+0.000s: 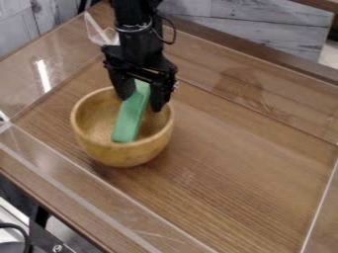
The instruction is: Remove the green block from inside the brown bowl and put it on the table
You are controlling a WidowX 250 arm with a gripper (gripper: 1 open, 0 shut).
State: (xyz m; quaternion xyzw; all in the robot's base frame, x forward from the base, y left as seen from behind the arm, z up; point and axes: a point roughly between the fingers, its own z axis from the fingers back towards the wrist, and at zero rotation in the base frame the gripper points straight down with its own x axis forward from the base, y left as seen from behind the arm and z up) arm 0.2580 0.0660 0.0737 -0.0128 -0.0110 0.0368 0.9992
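The green block [129, 123] leans inside the brown bowl [95, 143], its upper end propped against the bowl's far right rim. My gripper [141, 96] points straight down over that upper end, open, with one finger on each side of the bar. The jaws stand wide around the block without pressing on it as far as I can see. The bowl rests on the table [238, 148] at the left-centre.
Low clear acrylic walls [79, 203] run around the table's edges, close to the bowl on the near left side. Bare wood stretches to the right of the bowl. A black arm column rises behind the gripper.
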